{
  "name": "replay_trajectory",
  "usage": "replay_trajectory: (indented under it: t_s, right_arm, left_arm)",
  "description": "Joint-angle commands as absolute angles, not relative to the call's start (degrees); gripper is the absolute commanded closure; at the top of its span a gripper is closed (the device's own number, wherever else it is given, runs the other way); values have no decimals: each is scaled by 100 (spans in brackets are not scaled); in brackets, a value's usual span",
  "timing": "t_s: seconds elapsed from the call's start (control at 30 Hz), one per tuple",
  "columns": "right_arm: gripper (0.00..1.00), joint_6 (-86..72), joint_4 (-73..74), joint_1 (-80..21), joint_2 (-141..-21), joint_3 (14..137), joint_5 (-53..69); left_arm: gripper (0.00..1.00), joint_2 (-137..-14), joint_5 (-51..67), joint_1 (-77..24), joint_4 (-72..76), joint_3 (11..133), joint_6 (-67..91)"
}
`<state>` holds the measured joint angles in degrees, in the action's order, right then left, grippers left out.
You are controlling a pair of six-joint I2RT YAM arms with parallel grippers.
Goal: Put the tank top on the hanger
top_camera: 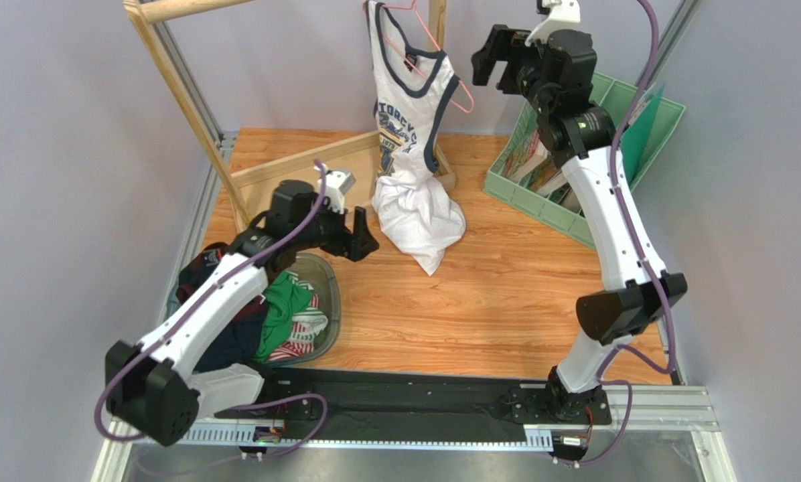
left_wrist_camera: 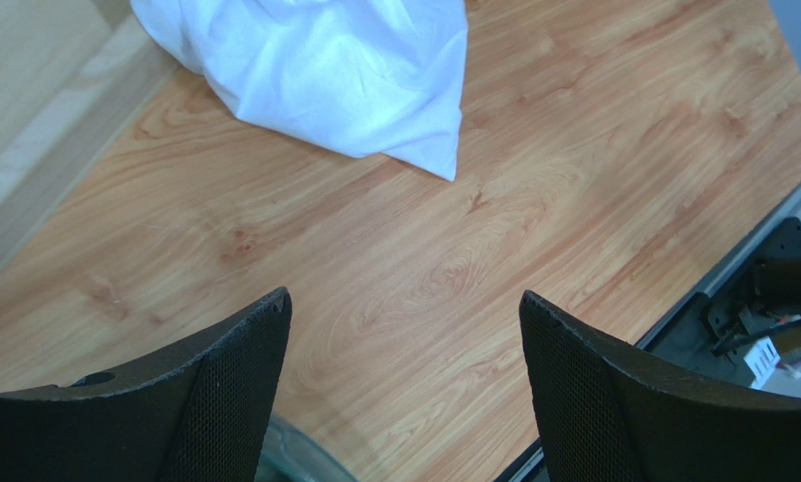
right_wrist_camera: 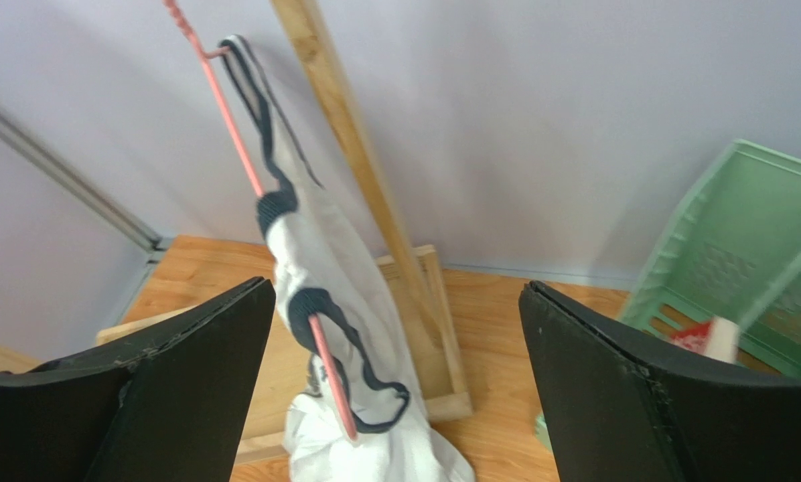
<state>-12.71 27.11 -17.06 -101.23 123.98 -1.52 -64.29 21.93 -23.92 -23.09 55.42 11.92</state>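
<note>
**Tank top hanging from a tilted hanger**

The white tank top (top_camera: 407,121), with navy trim and navy chest lettering, hangs at the far middle from a thin pink wire hanger (right_wrist_camera: 235,129). The hanger slants steeply and is threaded through the shirt's trimmed openings. The crumpled hem rests on the worktop (top_camera: 515,291).

This is a robotics lab cell, staged as a laundry corner. A white left arm (top_camera: 213,301) and right arm (top_camera: 611,216) are bolted to a black plate (top_camera: 415,397) by a metal rail (top_camera: 666,402) at the edge of a wood-grain counter (top_camera: 495,291). Bare grey walls (top_camera: 62,151) enclose a wooden rack (top_camera: 294,161), a green crate (top_camera: 530,201) and a bowl (top_camera: 332,286) of clothes.
</note>
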Motion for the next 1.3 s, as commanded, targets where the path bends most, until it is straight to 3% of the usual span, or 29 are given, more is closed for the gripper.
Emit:
replay_trajectory:
  t_s: [0.0, 0.37, 0.6, 0.83, 0.9, 0.93, 1.0, 1.03, 1.1, 1.13, 1.27]
  right_arm:
    - [0, -879, 2725, -1670, -9187, 11525, -1185]
    - [1, -1063, 2795, -1679, -6839, 8422, -1345]
    - [1, -1212, 3006, -1679, -6390, 8060, -1231]
    - [1, -1512, 2927, -1679, -6293, 7867, -730]
    - [2, -1573, 2892, -1679, -6258, 7823, -642]
    - [2, -1591, 2883, -1670, -6258, 7779, -563]
    - [2, -1582, 2891, -1679, -6205, 7735, -545]
    - [2, -1582, 2892, -1679, -6196, 7700, -536]
    - [2, -1547, 2892, -1679, -6144, 7664, -527]
    - [2, -1538, 2883, -1679, -6135, 7629, -536]
    - [2, -1538, 2892, -1679, -6117, 7559, -536]
  left_arm:
    - [12, -7405, 1311, -3049, -1644, 5949, 2134]
    - [12, -10203, 1090, -3665, -1327, 7425, 3541]
    - [4, -11214, 572, -3674, -1670, 8120, 3797]
    - [3, -12023, 62, -3726, -2126, 9121, 3631]
    - [8, -12155, -174, -3727, -2162, 9184, 3604]
    - [10, -12181, -237, -3727, -2162, 9237, 3543]
    - [31, -12261, -438, -3727, -2188, 9281, 3481]
    - [57, -12287, -509, -3727, -2206, 9307, 3420]
    - [80, -12278, -728, -3718, -2197, 9290, 3358]
    - [100, -12235, -782, -3718, -2197, 9247, 3314]
    - [100, -11752, -1142, -3727, -2031, 8904, 3068]
